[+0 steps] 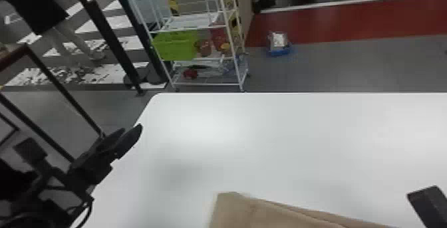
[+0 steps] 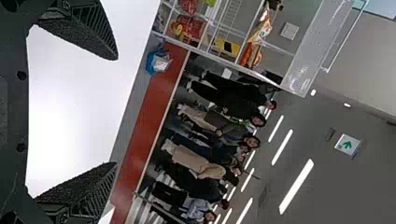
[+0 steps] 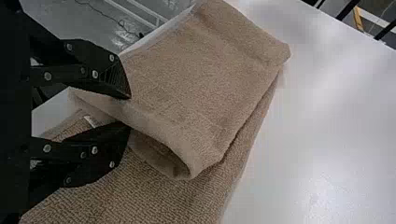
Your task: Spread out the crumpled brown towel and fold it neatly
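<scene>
Brown towel (image 3: pixel 201 79) laid toward near edge of tabletop (image 1: pixel 266 144), one part doubled over another, loop of cloth left open at fold. Fold framed by slightly parted fingers of right gripper (image 1: pixel 428 200), whose upper one is set over cloth. Left gripper (image 1: pixel 129 131) held by tabletop's left edge, fingers spread wide, nothing gripped, well apart from towel.

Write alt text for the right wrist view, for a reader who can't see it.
A brown towel lies partly folded over itself on a white table, the fold bulging into a loose, hollow loop. The right tool is at the folded edge, its two black fingers apart.
</scene>
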